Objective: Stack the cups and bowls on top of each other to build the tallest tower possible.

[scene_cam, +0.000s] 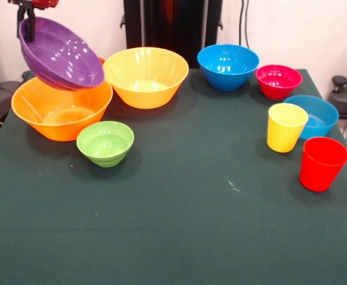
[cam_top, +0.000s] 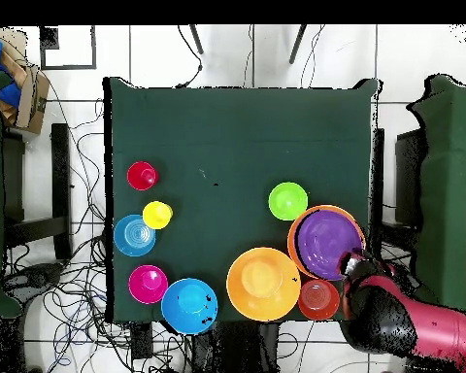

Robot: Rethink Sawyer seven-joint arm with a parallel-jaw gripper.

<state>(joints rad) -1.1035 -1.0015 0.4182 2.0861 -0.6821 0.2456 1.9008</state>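
The gripper (scene_cam: 26, 21) grips the tilted purple bowl (scene_cam: 60, 54) by its rim over an orange bowl (scene_cam: 60, 110).

Close below the jaws: tilted purple bowl (scene_cam: 60, 54) over big orange bowl (scene_cam: 60, 110). Beside them, yellow bowl (scene_cam: 145, 76) and green bowl (scene_cam: 105, 142). Farther out, wide bare table (scene_cam: 191, 202).

Front view: wide bowl (scene_cam: 60, 54) tilted over large bowl (scene_cam: 60, 110) at left; small bowl (scene_cam: 105, 142) before it, second large bowl (scene_cam: 145, 76) to its right. Right side: three bowls (scene_cam: 227, 66), two cups (scene_cam: 286, 127) before them.
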